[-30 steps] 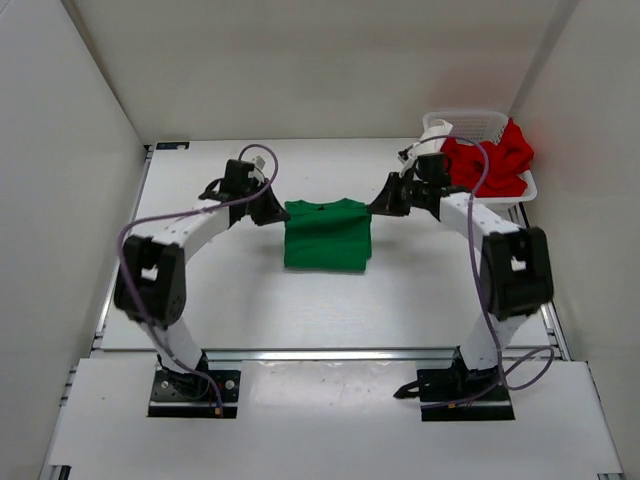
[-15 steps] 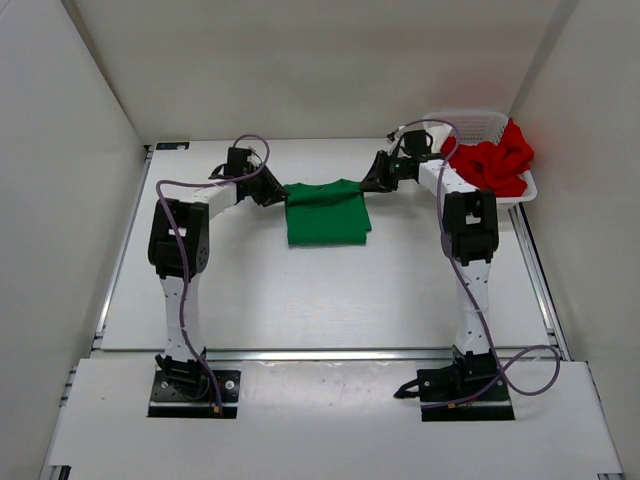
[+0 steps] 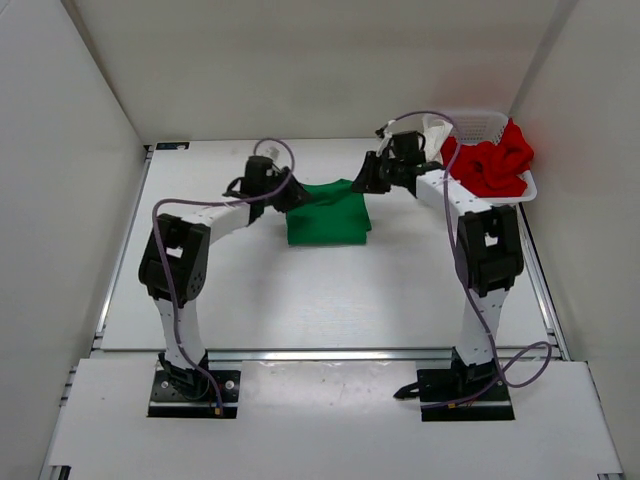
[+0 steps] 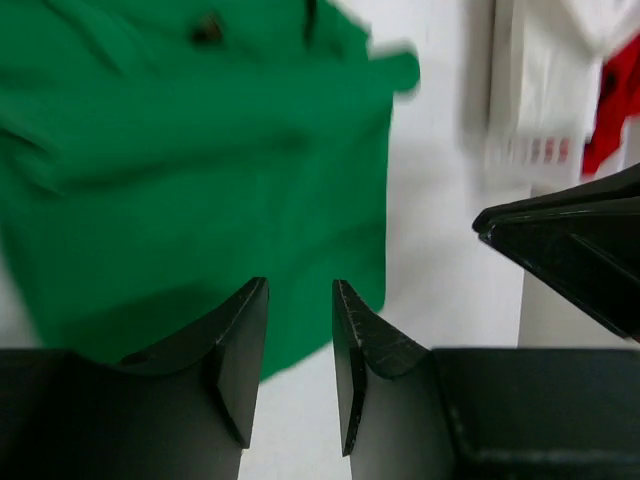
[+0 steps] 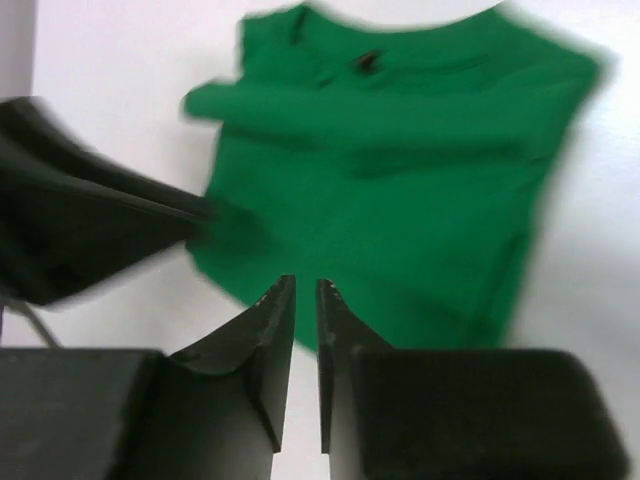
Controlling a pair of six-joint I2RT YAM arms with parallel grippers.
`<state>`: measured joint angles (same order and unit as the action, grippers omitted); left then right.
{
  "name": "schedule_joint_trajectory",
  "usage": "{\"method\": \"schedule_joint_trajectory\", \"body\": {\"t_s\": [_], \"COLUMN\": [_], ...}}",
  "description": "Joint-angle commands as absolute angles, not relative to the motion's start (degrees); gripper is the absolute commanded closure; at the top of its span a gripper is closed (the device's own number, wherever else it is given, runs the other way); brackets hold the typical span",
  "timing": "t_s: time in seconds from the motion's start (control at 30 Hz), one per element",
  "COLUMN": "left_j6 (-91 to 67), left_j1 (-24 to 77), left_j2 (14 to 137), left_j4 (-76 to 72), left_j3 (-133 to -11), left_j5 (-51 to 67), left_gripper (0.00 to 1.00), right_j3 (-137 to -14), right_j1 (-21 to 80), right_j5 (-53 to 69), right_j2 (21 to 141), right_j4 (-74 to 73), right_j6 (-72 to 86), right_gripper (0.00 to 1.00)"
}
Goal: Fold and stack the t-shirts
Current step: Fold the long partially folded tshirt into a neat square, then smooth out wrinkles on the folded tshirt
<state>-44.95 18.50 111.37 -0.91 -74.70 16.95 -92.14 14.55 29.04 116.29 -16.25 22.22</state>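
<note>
White worktop (image 3: 300,290), my two arms reach from the near edge out to the far middle. Green shirt (image 3: 328,215) lies on the worktop in the far middle, nearer the far edge than the near one, as a rough rectangle with its cloth rumpled along the far side. In my right wrist view the green shirt (image 5: 400,180) shows its collar on the side away from me and one sleeve poking out sideways toward my other hand; that view is blurred, so I can't count the fold layers. In my left wrist view the green shirt (image 4: 190,170) fills the area under and ahead of my fingers.

Basket (image 3: 480,118) sits in the far right corner. Red shirt (image 3: 490,165) is bunched inside it, heaped above the rim.

My left gripper (image 3: 297,195) is over the shirt's far left corner. Its fingers (image 4: 245,330) stand at a narrow gap with nothing between them, only green cloth and white worktop seen through. My right gripper (image 3: 362,183) is at the shirt's far right corner, between shirt and basket. Its fingers (image 5: 275,320) are almost together, just a slit, gripping nothing. I can't tell whether either hand touches the cloth.
</note>
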Motion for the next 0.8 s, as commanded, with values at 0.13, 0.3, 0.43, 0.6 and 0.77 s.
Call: {"method": "schedule_joint_trajectory", "body": {"t_s": [0.13, 0.3, 0.43, 0.6, 0.77], "left_j6": [-44.8, -47.4, -48.3, -48.6, -46.5], "left_j1": [22.3, 24.2, 26.6, 24.2, 21.0], "left_j2": [111.1, 106.2, 99.4, 94.7, 98.8], "left_j4": [-8.3, -14.7, -16.4, -13.5, -9.3], "left_j3": [-62.3, -52.0, -44.2, -46.0, -56.1], "left_j5": [16.4, 17.8, 19.0, 20.2, 19.2], "left_gripper": [0.60, 0.61, 0.60, 0.58, 0.58], "right_j3": [-75.4, -65.3, -55.2, -52.1, -57.6], "right_j1": [19.5, 21.4, 22.4, 20.7, 20.2], "right_j5": [29.0, 27.1, 27.0, 29.2, 31.7], "right_j2": [112.6, 110.8, 104.3, 98.8, 96.4], "right_j4": [-4.8, -2.6, 2.2, 1.5, 0.6], "right_j6": [23.9, 22.6, 22.9, 23.3, 22.9], "right_gripper": [0.97, 1.00, 1.00, 1.00, 1.00]}}
